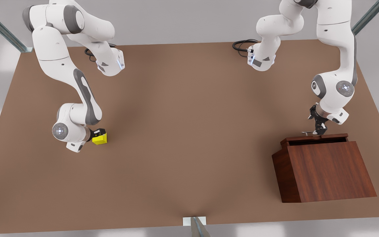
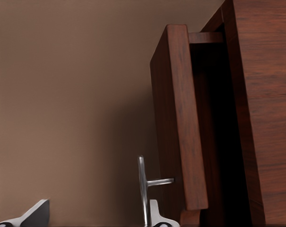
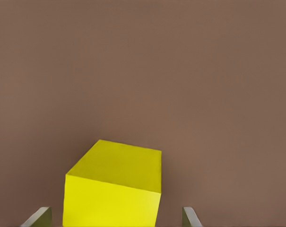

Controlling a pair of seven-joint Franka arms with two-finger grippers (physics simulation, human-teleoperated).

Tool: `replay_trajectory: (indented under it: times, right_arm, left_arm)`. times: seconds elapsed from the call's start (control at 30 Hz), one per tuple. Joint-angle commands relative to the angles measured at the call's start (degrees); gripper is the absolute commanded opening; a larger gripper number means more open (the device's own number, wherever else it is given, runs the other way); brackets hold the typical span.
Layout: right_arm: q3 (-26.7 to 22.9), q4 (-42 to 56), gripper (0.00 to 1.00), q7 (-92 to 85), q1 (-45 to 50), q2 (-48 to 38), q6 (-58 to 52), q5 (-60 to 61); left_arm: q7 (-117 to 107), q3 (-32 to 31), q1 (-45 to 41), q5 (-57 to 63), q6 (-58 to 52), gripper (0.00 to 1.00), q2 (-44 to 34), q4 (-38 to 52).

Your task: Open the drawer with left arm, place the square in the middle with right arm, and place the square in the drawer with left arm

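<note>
The left pincer (image 1: pixel 317 131) is the one on the front view's right, hanging at the far edge of the wooden cabinet (image 1: pixel 327 171), right at the thin silver bar handle (image 1: pixel 307 133) of the drawer (image 1: pixel 317 137). In the left wrist view the drawer (image 2: pixel 178 118) stands pulled a little way out of the cabinet (image 2: pixel 265 109), with a dark gap between its front panel and the cabinet body. The handle (image 2: pixel 142 189) lies between the 2 grey fingertips (image 2: pixel 36 213), which stand apart with one tip just beside the bar; whether that tip touches the bar I cannot tell. The pincer is spread wide rather than clamped.

The right pincer (image 1: pixel 100 135) is on the front view's left, low over the brown surface (image 1: pixel 189 131), well apart from the cabinet. The square (image 1: pixel 100 139), a bright yellow cube, rests on the surface directly under it, near the left side of the surface and not in the middle. In the right wrist view the square (image 3: pixel 113 189) sits between the 2 fingertips (image 3: pixel 39 218), with a visible strip of surface between the cube and the tip on each side, so the pincer is open and straddling the cube without gripping it.
</note>
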Motion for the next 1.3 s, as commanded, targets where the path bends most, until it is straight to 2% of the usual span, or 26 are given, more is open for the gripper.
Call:
replay_trajectory:
  times: [0.0,0.27,0.57,0.6,0.67,0.73,0.87,1.07,1.27]
  right_arm:
    - [0.0,0.0,1.0,-0.09,0.0,0.05,0.15,-0.01]
    - [0.0,0.09,1.0,-0.18,-0.09,1.64,1.82,-0.01]
    - [0.09,-4.39,1.0,-0.18,0.0,2.69,10.0,-0.01]
    - [0.18,-4.31,0.96,-0.18,0.0,2.6,9.82,-0.01]
    - [0.44,-4.22,0.77,-0.18,0.0,2.43,9.38,-0.01]
    - [1.14,-4.22,0.71,-0.09,-0.09,2.16,9.21,-0.01]
    - [1.23,-4.48,0.68,-0.18,-0.09,2.08,8.68,-0.01]
    - [1.32,-4.04,0.5,-0.26,0.0,1.46,7.8,-0.01]
    - [3.69,0.09,0.5,-0.18,-0.09,0.23,2.18,-0.01]
  left_arm:
    - [0.0,-0.07,0.11,0.08,-0.02,1.0,0.0,0.0]
    - [0.0,0.01,0.11,0.09,-3.27,1.0,-1.23,-0.18]
    - [0.09,0.1,0.11,0.17,-4.76,1.0,-1.76,-0.53]
    - [0.18,0.01,0.11,0.44,-5.99,1.0,-2.2,-0.53]
    - [0.18,0.1,0.11,0.44,-6.26,1.0,-2.38,-0.53]
    - [0.09,0.01,0.11,0.44,-6.79,1.0,-2.99,-0.53]
    - [0.09,0.01,0.11,0.44,-6.79,1.0,-2.99,-0.44]
    - [0.09,0.01,0.11,0.44,-7.67,1.0,-3.17,-0.53]
    - [0.09,0.01,0.02,0.44,-9.86,1.0,-4.05,-0.44]
